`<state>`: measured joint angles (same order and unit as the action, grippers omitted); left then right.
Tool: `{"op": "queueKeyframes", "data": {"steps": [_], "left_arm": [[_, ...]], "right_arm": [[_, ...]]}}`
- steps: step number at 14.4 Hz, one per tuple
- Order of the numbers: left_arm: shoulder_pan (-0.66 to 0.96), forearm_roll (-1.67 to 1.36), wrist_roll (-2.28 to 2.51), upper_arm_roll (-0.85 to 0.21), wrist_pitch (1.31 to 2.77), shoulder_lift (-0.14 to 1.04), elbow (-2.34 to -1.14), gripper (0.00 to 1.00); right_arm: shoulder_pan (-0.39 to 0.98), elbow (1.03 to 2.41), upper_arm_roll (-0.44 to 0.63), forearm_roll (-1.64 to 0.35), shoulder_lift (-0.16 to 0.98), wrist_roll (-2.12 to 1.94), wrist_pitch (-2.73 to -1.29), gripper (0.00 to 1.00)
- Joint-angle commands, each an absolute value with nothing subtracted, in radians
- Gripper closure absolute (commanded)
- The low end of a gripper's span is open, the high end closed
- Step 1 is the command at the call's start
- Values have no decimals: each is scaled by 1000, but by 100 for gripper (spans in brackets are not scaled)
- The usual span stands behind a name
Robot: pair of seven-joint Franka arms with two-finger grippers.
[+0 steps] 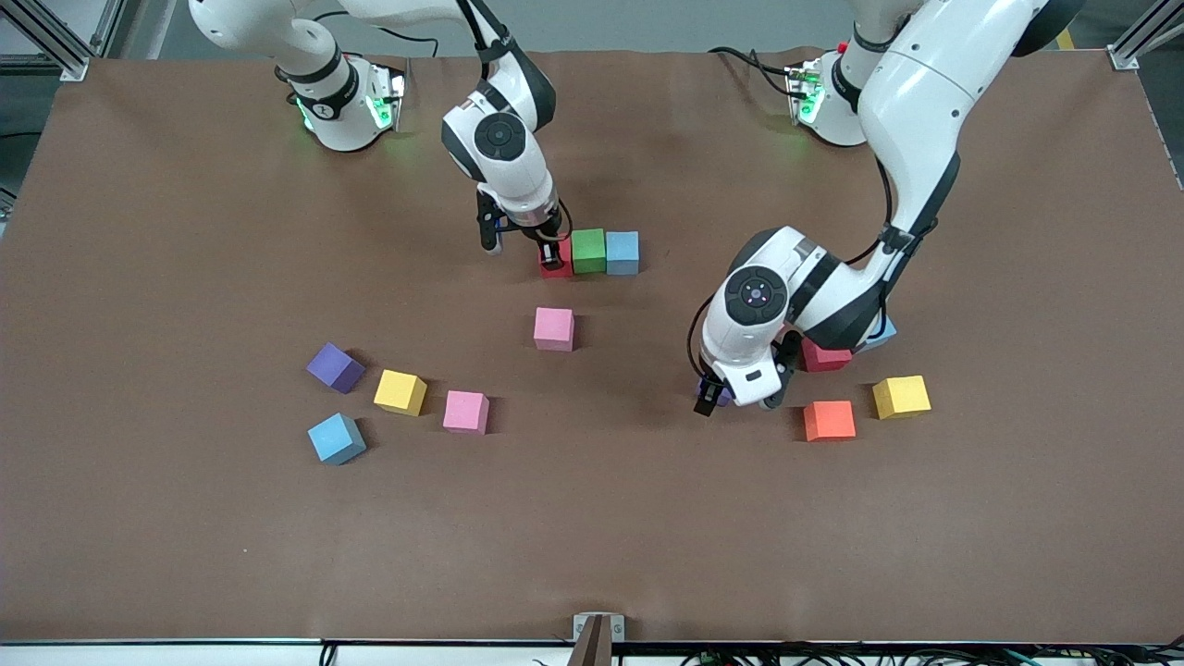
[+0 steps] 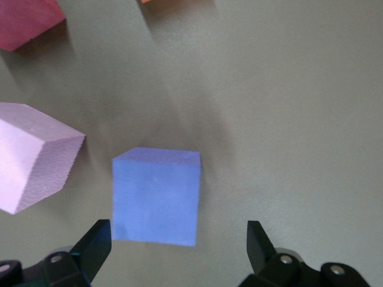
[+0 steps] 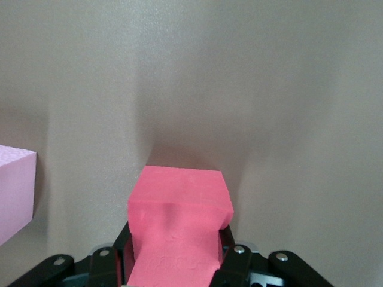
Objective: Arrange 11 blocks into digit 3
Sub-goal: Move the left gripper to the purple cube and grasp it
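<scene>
Right gripper [image 1: 552,248]: positioned low at the table [image 1: 185,555], clamped on a red block [image 1: 555,264]. The right wrist view shows the fingers pressing the foam inward on both sides; the block [image 3: 179,221] is visibly squeezed at the grip line. This red block touches a green block [image 1: 588,251], which in turn touches a light blue block [image 1: 622,252]. The three form one straight row near the table centre, the red end toward the right arm's end of the table.

Left gripper [image 1: 735,400]: low over the table, fingers spread apart with a purple-blue block [image 2: 155,196] between them and touching neither finger. The block sits flat on the table.

Blocks, general: matte foam cubes, equal in size, sharp-edged, with a fine grainy surface.

Loose blocks:
- Pink block [image 1: 554,328], at 6 o'clock from the row, nearer the front camera.
- Group toward the right arm's end: purple block [image 1: 335,367], yellow block [image 1: 400,391], pink block [image 1: 465,412], blue block [image 1: 336,437]. The blue one lies at 6 o'clock from the purple one.
- Group toward the left arm's end: dark red block [image 1: 826,357], partly covered by the left arm; orange block [image 1: 829,420] at 6 o'clock from it; yellow block [image 1: 901,397] at 2 o'clock from the orange one. A pale blue block [image 1: 881,335] is mostly hidden under the left arm.
</scene>
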<state>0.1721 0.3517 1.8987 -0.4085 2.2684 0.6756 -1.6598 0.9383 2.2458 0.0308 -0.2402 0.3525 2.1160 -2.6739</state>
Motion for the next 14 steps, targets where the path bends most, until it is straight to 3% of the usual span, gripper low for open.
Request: {"op": "queueKeyframes", "data": {"steps": [1, 4, 14], "left_arm": [[170, 373, 1879, -408, 2227, 698, -1632, 0], [164, 394, 1879, -408, 2227, 698, -1658, 0], [146, 419, 1850, -408, 2238, 698, -1692, 0]], "right_arm": [[957, 2243, 37, -265, 377, 2118, -2700, 42], [959, 2240, 38, -264, 377, 2115, -2698, 0], [954, 2197, 38, -261, 362, 2100, -2585, 0]]}}
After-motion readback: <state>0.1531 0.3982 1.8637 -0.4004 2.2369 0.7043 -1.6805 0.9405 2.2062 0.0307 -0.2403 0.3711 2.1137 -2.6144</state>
